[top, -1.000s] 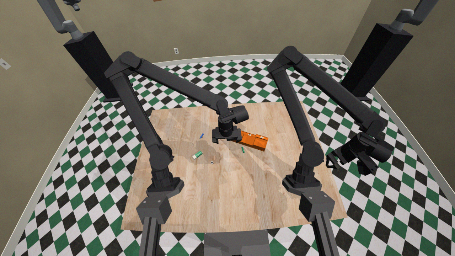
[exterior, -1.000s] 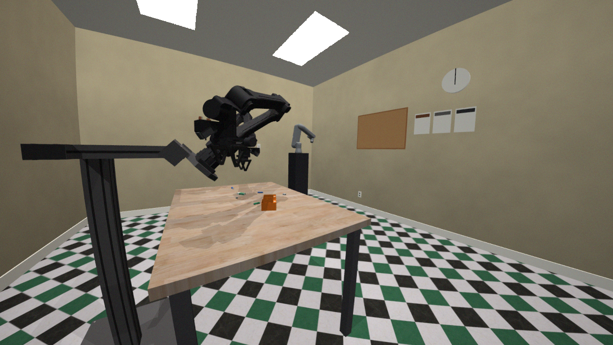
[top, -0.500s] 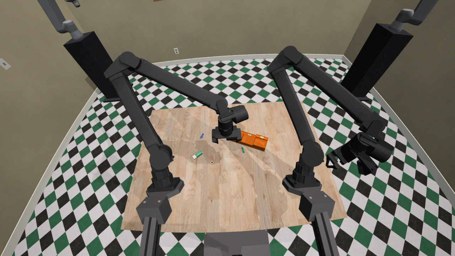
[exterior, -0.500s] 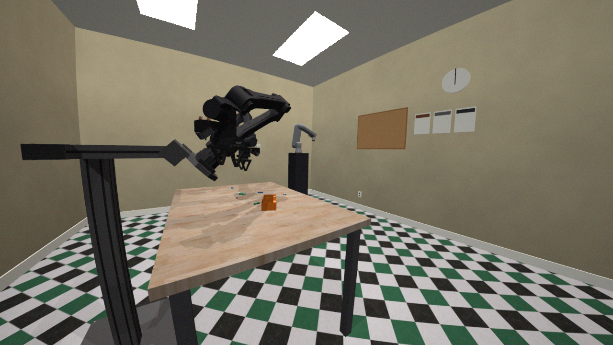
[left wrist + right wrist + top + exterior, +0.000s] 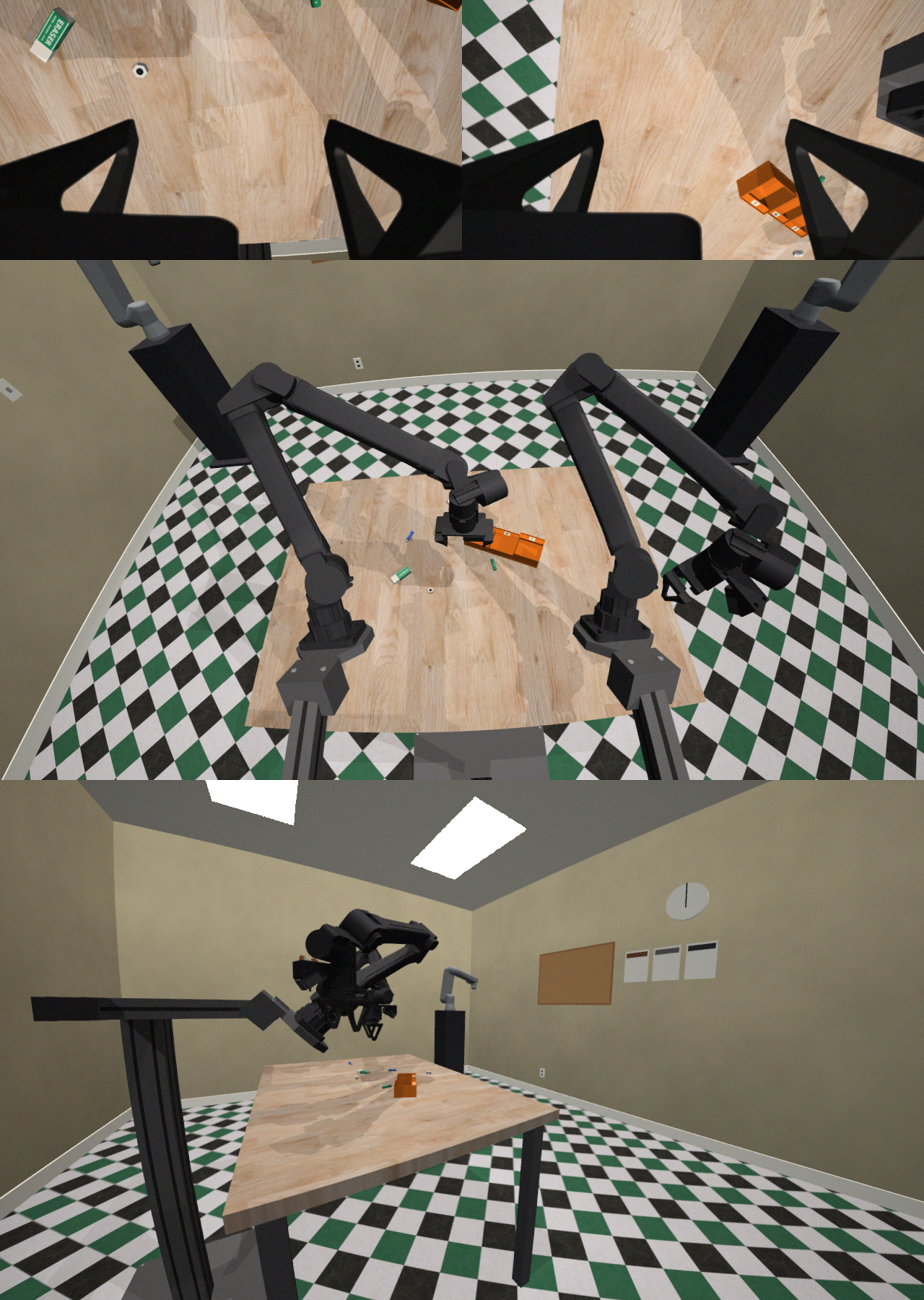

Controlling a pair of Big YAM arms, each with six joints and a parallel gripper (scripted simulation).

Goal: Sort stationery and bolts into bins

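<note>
An orange bin block (image 5: pixel 517 546) (image 5: pixel 405 1085) (image 5: pixel 766 189) with small labelled compartments stands right of the table's middle; I cannot read the letters. A green and white eraser (image 5: pixel 400 575) (image 5: pixel 52 34) and a small steel nut (image 5: pixel 429 590) (image 5: pixel 140 70) lie left of the middle. A blue stick (image 5: pixel 408 536) lies further back. A green stick (image 5: pixel 492 564) (image 5: pixel 315 3) lies in front of the bins. My left gripper (image 5: pixel 462 539) (image 5: pixel 231 130) is open and empty, hanging high above the bare table in front of the bins. My right gripper (image 5: pixel 671 588) (image 5: pixel 694 130) is open and empty, above the right part of the table.
Dark stands carry both arm bases (image 5: pixel 332 635) (image 5: pixel 613 631) near the wooden table's front corners. A small grey piece (image 5: pixel 798 253) lies beyond the bins in the right wrist view. Black pillars (image 5: pixel 187 389) (image 5: pixel 762 376) stand on the checkered floor behind.
</note>
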